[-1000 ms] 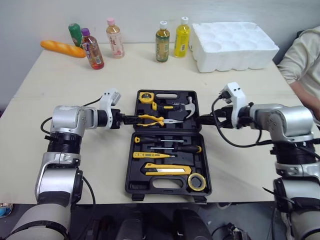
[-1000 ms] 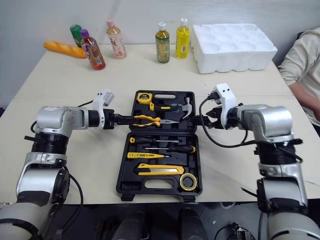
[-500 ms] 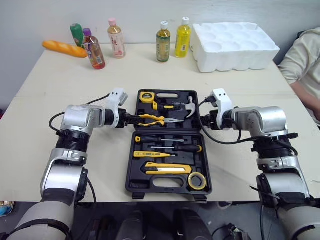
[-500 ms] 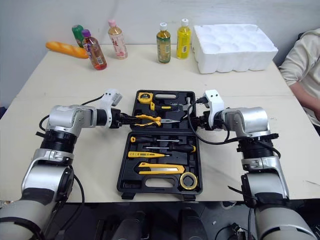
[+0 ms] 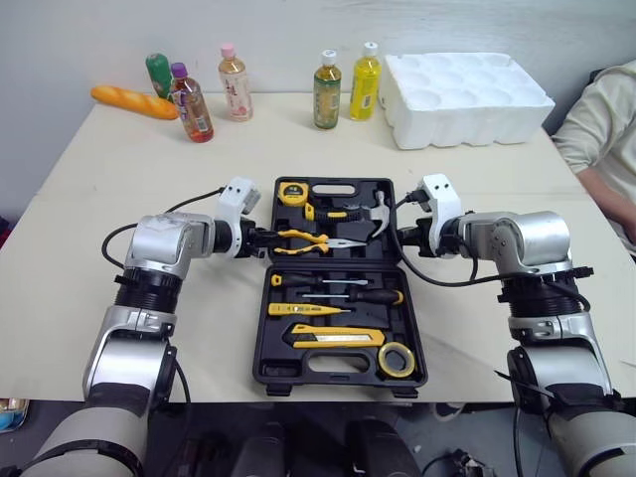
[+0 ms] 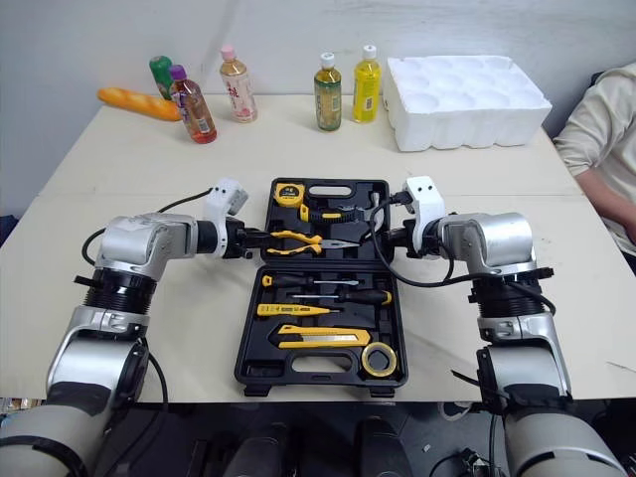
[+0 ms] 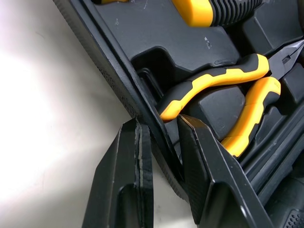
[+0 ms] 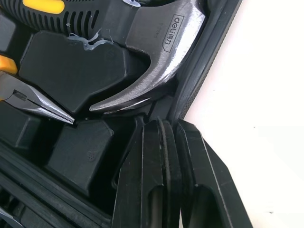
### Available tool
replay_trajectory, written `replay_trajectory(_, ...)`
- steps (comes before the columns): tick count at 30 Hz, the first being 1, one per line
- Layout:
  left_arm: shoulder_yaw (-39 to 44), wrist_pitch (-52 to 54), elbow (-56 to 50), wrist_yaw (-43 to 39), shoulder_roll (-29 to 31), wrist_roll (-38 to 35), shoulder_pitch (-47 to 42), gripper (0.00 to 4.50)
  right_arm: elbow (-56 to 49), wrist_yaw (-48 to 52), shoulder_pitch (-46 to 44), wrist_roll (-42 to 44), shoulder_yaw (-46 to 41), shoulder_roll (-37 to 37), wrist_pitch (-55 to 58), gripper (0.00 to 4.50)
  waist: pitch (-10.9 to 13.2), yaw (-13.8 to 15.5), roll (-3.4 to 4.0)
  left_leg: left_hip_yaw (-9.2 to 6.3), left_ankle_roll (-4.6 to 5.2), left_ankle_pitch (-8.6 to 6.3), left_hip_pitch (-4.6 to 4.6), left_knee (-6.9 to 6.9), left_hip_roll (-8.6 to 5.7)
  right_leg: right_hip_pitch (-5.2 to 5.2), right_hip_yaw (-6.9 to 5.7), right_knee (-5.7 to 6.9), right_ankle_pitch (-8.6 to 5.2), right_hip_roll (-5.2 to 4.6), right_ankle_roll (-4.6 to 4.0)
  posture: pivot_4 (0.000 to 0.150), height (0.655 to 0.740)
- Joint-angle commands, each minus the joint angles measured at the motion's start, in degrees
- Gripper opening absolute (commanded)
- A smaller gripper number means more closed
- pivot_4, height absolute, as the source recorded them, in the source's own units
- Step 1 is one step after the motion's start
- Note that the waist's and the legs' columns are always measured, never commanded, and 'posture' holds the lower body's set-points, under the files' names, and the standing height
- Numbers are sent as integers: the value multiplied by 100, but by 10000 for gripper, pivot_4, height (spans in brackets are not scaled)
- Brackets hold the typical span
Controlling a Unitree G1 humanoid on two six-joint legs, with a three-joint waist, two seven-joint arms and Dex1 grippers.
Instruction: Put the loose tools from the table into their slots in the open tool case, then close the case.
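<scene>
Since a second ago both forearms have drawn in toward the tool case, the right elbow tucking closer to it, while over the last half second the arms have barely shifted. The case lies open at the centre of the frame on the pale worktop. The pliers, hammer and tape measure sit in its upper half. The screwdrivers, utility knife and roll of tape sit in its lower half. Along the upper edge of the worktop stand five drink bottles. A baguette lies at the upper left and a white foam tray at the upper right, against a plain grey wall. A person's light sleeve shows at the right edge. Both arms reach inward level with the worktop, forearms pointing at each other across the upper half of the case. The left pincer meets the left side wall of that half. In the wrist view it straddles the wall, one finger outside on the worktop and the other inside beside the pliers' handle, narrowly parted and pinching the wall. The right pincer meets the right side wall just below the hammer head, its fingers nearly together at the rim.
</scene>
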Motion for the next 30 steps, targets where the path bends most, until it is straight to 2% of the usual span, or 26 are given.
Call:
replay_trajectory(1,-37,-264,-136,-24,-170,-60,102,4841,-278,80,32,-69,31,-75,-488,0,0,4,0,0,0,0,-1,1,0,0,0,-1,0,0,0,1500,7400)
replay_trajectory(11,324,-2471,-213,294,-131,280,-150,1762,-571,374,-34,-743,311,-356,-3042,0,30,-16,1,5,1,10,-42,1,-4,-42,0,0,3,2,6,1500,7400)
replay_trajectory(14,337,-3446,-521,404,-96,447,184,731,-711,400,338,-1204,461,-545,-4378,0,57,-22,2,10,0,10,-43,-1,-4,-45,-1,-3,3,3,6,1500,7400)
replay_trajectory(17,292,-3925,-779,495,-53,592,573,75,-754,355,752,-1369,413,-569,-5214,0,58,-25,2,12,-1,10,-42,-6,-2,-45,-3,-6,3,4,6,1500,7400)
replay_trajectory(20,248,-4770,-1026,852,5,1007,1052,75,-678,271,1203,-1705,456,-646,-6389,0,61,-24,2,14,0,10,-42,-2,-2,-45,-4,-6,3,3,6,1500,7400)
replay_trajectory(24,387,-5089,-1462,1179,29,1138,1721,75,-486,-35,1767,-2060,307,-722,-7919,0,61,-25,2,15,0,10,-37,3,0,-39,-1,-2,3,3,6,1500,7400)
replay_trajectory(25,574,-4908,-1673,1251,-9,953,1908,4729,-555,-40,1921,-2036,232,-734,-8287,0,61,-26,2,16,0,10,-37,2,1,-39,0,-2,3,3,6,1500,7400)
replay_trajectory(28,914,-4343,-2415,1017,90,383,2394,17986,-945,227,2285,-1876,172,-879,-8806,12222,62,-39,3,16,0,10,-34,-1,3,-39,4,-2,3,4,6,1500,7400)
replay_trajectory(30,1209,-3845,-2973,756,252,-104,2756,27497,-1471,502,2576,-1554,53,-1045,-8818,22675,63,-36,4,16,0,10,-33,-1,6,-38,3,-3,3,5,6,1500,7400)
